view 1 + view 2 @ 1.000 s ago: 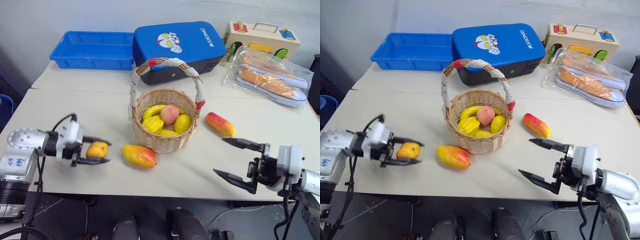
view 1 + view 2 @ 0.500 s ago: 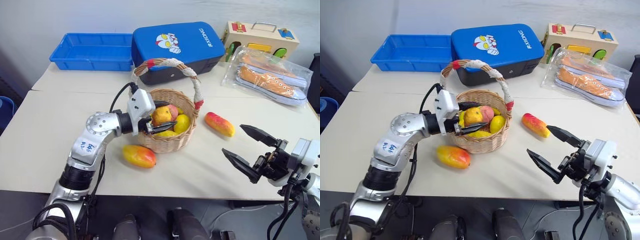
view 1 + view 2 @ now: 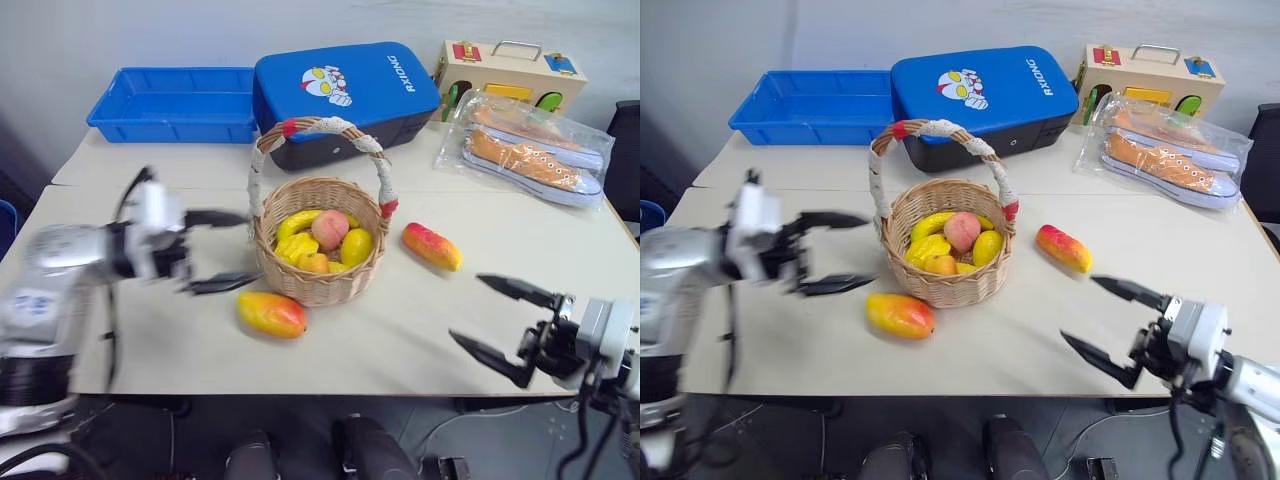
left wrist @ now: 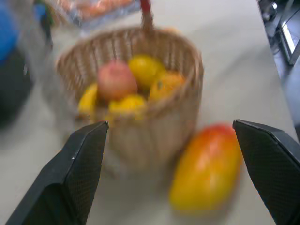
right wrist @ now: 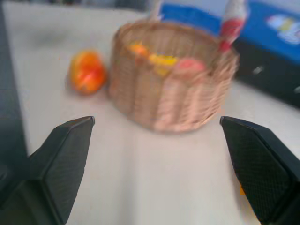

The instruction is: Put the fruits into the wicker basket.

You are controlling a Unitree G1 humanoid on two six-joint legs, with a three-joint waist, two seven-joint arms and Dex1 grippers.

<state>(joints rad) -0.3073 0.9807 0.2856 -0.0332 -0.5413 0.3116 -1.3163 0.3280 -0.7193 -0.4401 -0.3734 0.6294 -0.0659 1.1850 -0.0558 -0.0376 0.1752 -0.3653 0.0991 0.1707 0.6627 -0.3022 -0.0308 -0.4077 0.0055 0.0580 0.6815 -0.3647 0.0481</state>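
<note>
Fruits [image 3: 320,243] sit heaped in the wicker basket [image 3: 318,282]: glossy plastic, yellow and orange rounds with one pink peach on top. I see the basket mid-table, round, tight tan weave, tall arched handle [image 3: 318,127] wrapped in white cord with red ends.

Two pieces lie outside it. An oval mango [image 3: 271,314], smooth red-orange fading to yellow, lies on the table just beside the basket's near-left wall. A longer mango [image 3: 432,246] lies off the basket's right side, apart from it, angled.

My left gripper [image 3: 220,250] hangs left of the basket, black fingers spread wide, nothing between them; it is blurred. My right gripper [image 3: 500,320] hovers near the front right edge of the table, fingers spread, nothing held.

Table [image 3: 400,330]: pale, matte, flat, a seam across the back. Open surface in front of the basket and between the two mangoes.

Back edge is crowded: shallow blue tray [image 3: 170,102], blue hard case [image 3: 345,92] with a cartoon print just behind the basket handle, wooden box [image 3: 510,75], orange shoes [image 3: 530,148] in clear crinkled plastic at the back right.
</note>
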